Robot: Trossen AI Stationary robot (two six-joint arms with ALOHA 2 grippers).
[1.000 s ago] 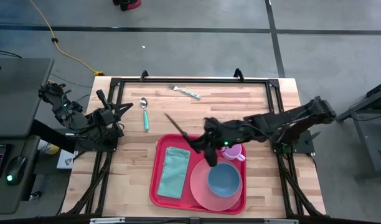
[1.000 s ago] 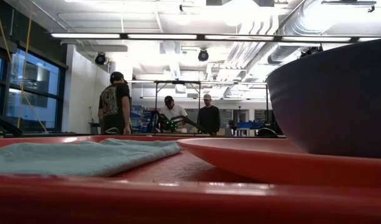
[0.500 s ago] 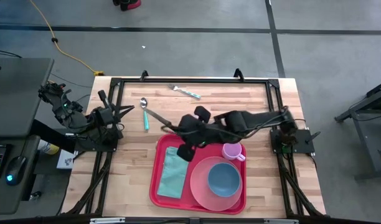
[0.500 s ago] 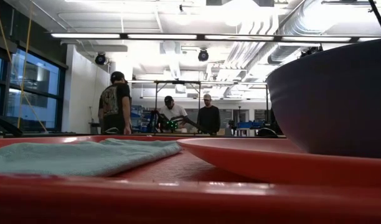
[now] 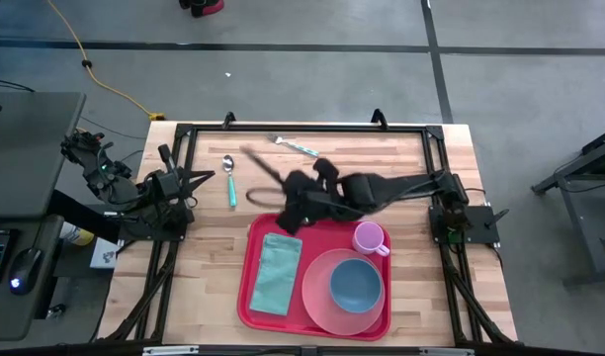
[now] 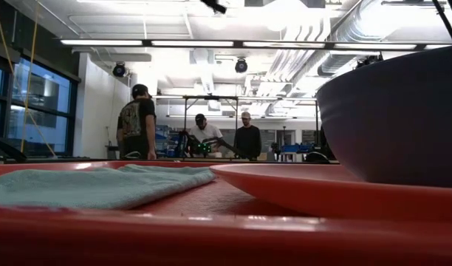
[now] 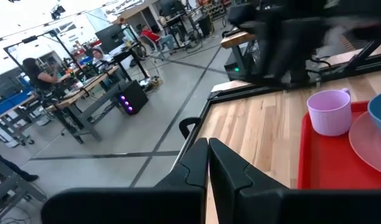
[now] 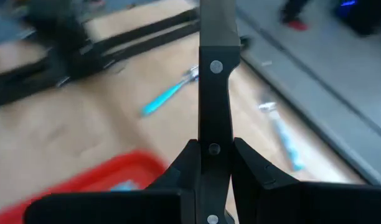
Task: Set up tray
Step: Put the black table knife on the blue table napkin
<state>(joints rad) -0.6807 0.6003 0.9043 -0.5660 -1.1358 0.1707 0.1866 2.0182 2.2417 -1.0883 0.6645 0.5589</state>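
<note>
- Wooden tabletop (image 5: 411,158) carries the red tray (image 5: 255,297); three people stand in the room behind.
- Right gripper (image 8: 214,163) fingers clamp a black-handled knife (image 8: 213,81), blade blurred.
- Left gripper (image 7: 208,163) fingers together.

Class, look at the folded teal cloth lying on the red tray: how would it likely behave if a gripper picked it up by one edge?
The folded teal cloth lies soft and flat on the red plastic tray, so it would probably droop and unfold. Its fabric looks thin in the low view, so it is likely light. It seems unlikely to roll or break.
</note>
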